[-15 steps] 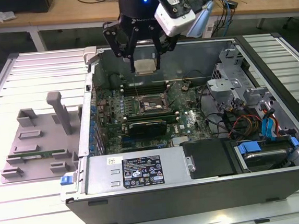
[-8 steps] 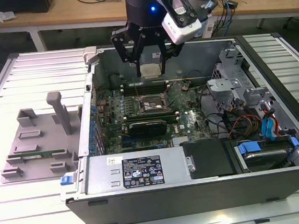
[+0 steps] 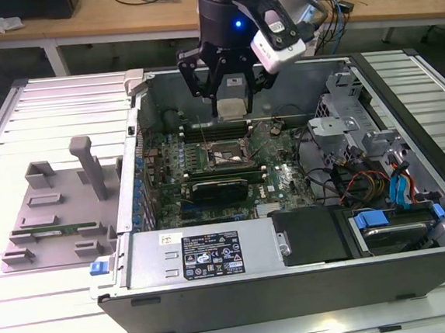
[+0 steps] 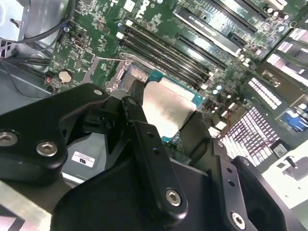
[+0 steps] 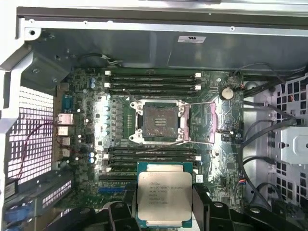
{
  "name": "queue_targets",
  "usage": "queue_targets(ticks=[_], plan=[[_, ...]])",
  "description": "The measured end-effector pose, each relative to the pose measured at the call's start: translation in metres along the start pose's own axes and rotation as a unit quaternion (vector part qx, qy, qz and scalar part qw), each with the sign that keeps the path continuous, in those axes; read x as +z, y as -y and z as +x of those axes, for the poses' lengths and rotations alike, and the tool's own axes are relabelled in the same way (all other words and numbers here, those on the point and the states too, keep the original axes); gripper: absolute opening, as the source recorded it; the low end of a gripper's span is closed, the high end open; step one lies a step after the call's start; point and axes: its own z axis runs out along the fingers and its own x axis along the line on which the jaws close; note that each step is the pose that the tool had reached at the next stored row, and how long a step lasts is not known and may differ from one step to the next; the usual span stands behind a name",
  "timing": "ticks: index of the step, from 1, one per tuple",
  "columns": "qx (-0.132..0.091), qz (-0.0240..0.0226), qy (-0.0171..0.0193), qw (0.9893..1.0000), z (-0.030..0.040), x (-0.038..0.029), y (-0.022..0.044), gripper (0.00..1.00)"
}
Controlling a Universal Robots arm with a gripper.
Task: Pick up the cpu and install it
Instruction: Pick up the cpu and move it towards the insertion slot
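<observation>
The cpu (image 5: 165, 202), a flat square chip with a silver-grey metal top, is clamped at opposite edges by the black gripper (image 3: 229, 86) over the open silver-framed socket (image 5: 158, 120). It is likely light, rigid and fragile underneath, so an edge hold suits it.

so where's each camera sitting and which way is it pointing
exterior view: off the arm, above the open computer case, looking down into it; the wrist and fingers show, gripping the cpu.
first wrist view: on the wrist, looking straight down on the socket; fingers flank the cpu.
second wrist view: on the wrist, looking obliquely past the fingers at the cpu.
shared: all three show the cpu over the motherboard.
</observation>
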Motion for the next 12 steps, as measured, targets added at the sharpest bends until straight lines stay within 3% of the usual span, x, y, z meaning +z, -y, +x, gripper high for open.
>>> queue_targets(ticks=[6, 12], plan=[[0.000, 0.0000, -0.0014, 1.0000, -0.0065, 0.0144, -0.0076, 0.55], [0.000, 0.0001, -0.0022, 1.0000, -0.0109, 0.0243, -0.0146, 0.55]])
